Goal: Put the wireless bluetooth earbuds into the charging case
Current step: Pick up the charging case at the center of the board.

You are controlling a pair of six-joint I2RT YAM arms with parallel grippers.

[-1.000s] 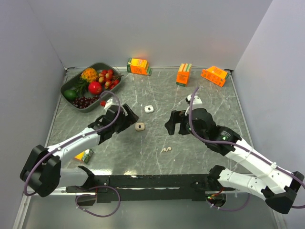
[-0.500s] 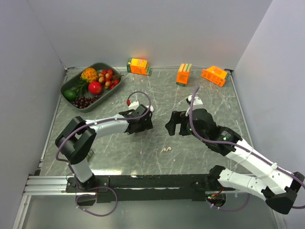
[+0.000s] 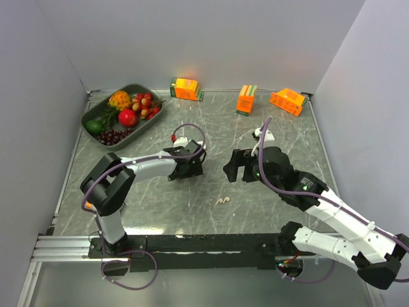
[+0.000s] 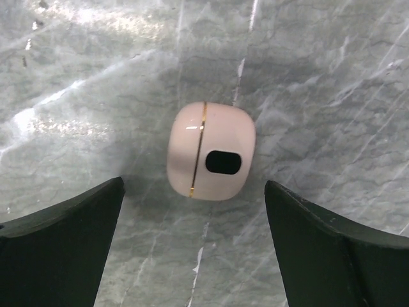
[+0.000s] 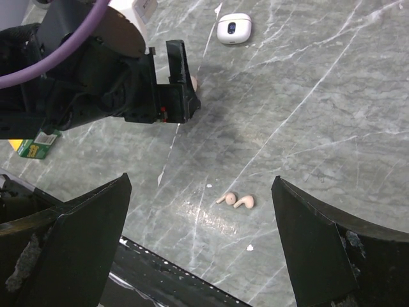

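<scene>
No legible text or numbers; print on the orange cartons [image 3: 246, 99] too small.

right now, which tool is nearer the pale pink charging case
Left. The left tool hangs right over the pale pink charging case, open on either side of it, not touching. The right tool is off to the case's right, well apart.

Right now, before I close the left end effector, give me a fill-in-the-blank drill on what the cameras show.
1. The left end effector is ___, with one finger on either side of the pale case, touching it nowhere.
2. The pale case's lid is ___.
3. In the right wrist view, ___ earbuds lie together on the table.
4. The right end effector grips ___.
Missing words: open; closed; two; nothing.
</scene>
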